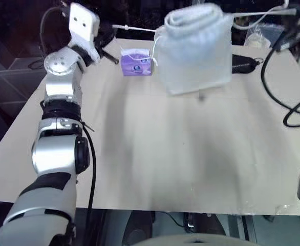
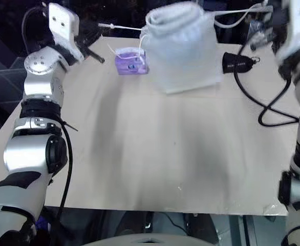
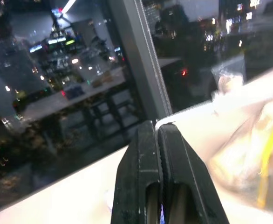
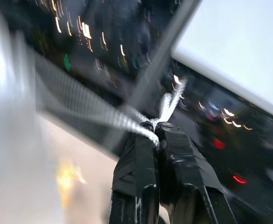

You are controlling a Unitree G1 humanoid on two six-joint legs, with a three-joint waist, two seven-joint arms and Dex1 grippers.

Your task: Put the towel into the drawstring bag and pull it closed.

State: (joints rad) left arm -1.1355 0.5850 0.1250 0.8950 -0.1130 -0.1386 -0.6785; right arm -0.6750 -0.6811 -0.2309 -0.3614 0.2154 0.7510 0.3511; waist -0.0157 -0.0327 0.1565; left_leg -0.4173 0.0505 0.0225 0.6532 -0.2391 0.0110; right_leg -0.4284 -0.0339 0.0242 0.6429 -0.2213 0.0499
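The drawstring bag (image 1: 193, 54), translucent white, hangs above the far part of the table, its mouth gathered. A thick pale roll at its top (image 1: 193, 16) looks like the towel inside, though I cannot tell it clearly from the bunched fabric. A white cord (image 1: 134, 28) runs from the bag's mouth to my raised left gripper (image 3: 157, 126), whose fingers are pressed shut with the cord at their tips. Another cord (image 2: 239, 13) stretches to my right gripper (image 4: 155, 127), which is shut on the braided drawstring (image 4: 127, 120).
A purple tissue pack (image 1: 136, 61) lies on the beige table (image 1: 155, 154) beside the bag. A small black pouch (image 1: 244, 65) and a clear plastic bag (image 1: 257, 38) sit at the far right. A black cable (image 1: 288, 105) loops over the right side.
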